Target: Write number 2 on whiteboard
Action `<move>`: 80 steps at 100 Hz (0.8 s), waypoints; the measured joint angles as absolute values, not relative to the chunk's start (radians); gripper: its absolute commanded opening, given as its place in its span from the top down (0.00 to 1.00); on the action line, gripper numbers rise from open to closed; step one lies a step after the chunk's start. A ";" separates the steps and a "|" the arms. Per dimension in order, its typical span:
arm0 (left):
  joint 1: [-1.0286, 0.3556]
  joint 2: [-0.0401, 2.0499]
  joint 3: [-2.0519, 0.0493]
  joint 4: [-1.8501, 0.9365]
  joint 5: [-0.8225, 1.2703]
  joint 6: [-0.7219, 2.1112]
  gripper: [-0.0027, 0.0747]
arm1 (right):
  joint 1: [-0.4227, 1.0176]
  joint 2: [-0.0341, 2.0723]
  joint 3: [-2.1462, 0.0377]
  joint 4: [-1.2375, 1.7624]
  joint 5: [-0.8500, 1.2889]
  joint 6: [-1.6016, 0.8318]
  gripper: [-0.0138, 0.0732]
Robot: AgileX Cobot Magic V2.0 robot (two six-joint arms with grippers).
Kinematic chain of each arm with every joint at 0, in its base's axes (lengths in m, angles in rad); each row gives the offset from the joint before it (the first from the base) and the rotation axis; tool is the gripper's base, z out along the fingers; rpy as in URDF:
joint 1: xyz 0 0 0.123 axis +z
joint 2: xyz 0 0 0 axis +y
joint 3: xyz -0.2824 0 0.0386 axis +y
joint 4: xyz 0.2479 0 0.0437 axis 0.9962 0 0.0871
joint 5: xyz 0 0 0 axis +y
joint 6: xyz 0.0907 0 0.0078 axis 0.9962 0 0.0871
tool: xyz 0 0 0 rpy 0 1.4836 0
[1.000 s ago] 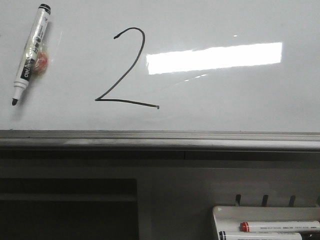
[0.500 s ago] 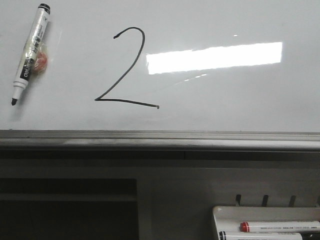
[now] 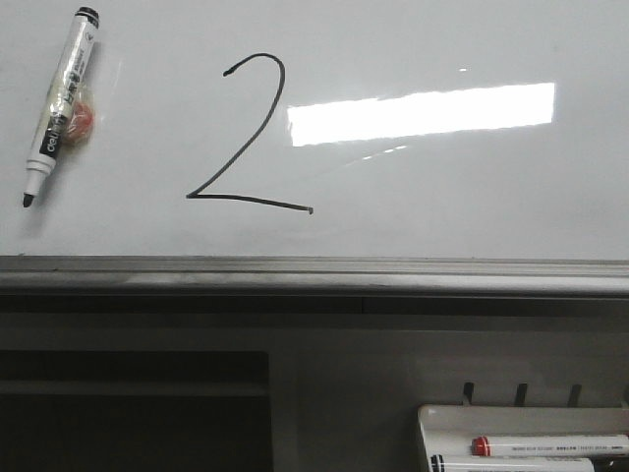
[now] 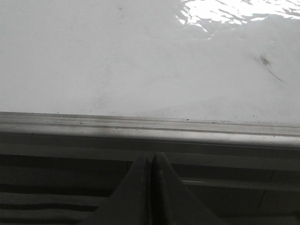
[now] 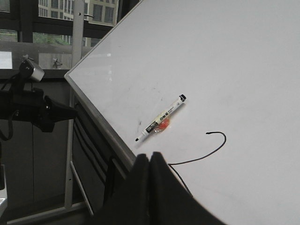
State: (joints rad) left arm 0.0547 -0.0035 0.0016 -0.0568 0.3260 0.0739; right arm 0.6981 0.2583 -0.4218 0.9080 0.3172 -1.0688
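Here we see the 2 [image 3: 246, 138] complete on the whiteboard [image 3: 472, 187], with the marker [image 3: 61, 103] stuck beside it, uncapped. Our left fingers [image 4: 150, 161] and right fingers [image 5: 149, 159] are pressed together, empty, since writing looks finished.

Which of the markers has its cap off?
The marker lying on the whiteboard, left of the 2: its black tip is bare. The two in the tray lie partly out of view; one shows a red cap.
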 measured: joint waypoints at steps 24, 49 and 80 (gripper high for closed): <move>0.055 -0.004 0.002 -0.057 0.326 0.074 0.99 | 0.698 0.258 -0.422 0.908 0.317 -1.069 0.92; 0.055 -0.004 0.002 -0.057 0.326 0.074 0.99 | 0.698 0.258 -0.422 0.908 0.317 -1.069 0.92; 0.055 -0.004 0.002 -0.057 0.326 0.074 0.99 | 0.680 0.258 -0.420 0.566 0.317 -0.671 0.92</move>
